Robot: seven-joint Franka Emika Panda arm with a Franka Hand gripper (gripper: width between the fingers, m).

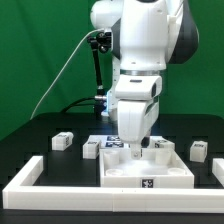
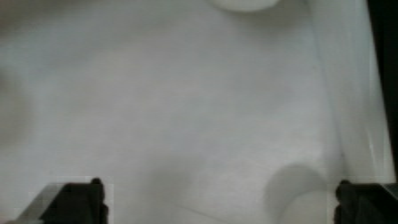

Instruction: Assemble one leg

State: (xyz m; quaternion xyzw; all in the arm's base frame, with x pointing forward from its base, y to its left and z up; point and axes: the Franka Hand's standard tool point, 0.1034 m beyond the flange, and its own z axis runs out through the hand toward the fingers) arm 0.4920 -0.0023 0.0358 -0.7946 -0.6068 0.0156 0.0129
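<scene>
A plain green backdrop [image 1: 40, 50] rises behind the black table [image 1: 22, 148], evenly lit.

I'm counting four small stubby white plastic legs [image 1: 62, 141] with black-and-white square tags, though the one nearest the arm is partly hidden. I'm also seeing one large flat white square panel [image 1: 150, 175] and one long white border rail [image 1: 25, 172].
</scene>
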